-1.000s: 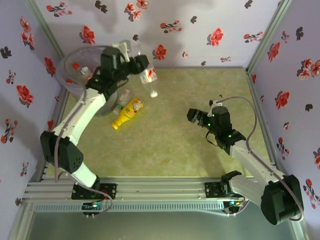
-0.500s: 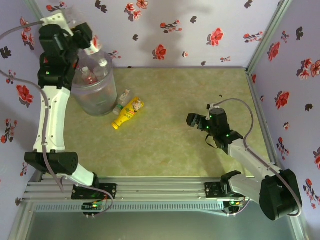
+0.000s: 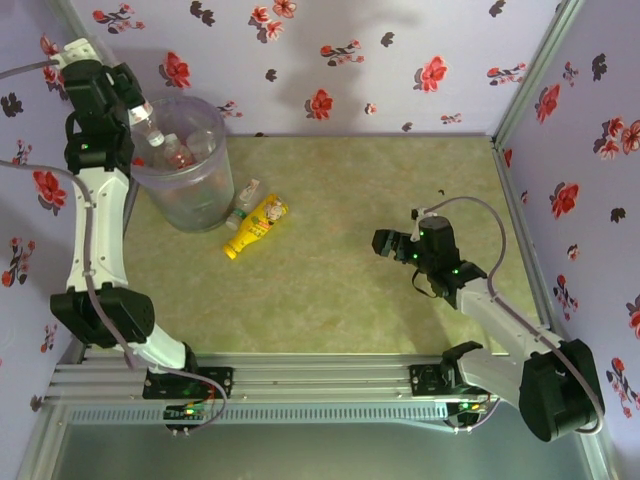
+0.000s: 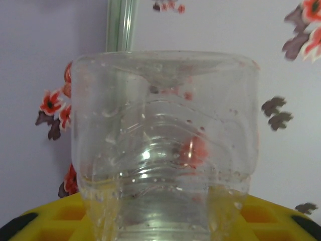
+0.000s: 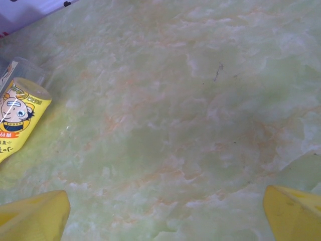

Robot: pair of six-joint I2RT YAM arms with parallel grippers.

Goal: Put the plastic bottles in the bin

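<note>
One yellow bottle (image 3: 258,223) and one small bottle (image 3: 243,199) lie beside the bin (image 3: 192,205), several inside.
Left fingers (image 4: 47,223) pinch a clear bottle (image 4: 165,140) above the bin; right fingers (image 5: 35,216) spread, empty.

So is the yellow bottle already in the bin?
No, the yellow bottle lies on its side on the table just outside the bin.
</note>
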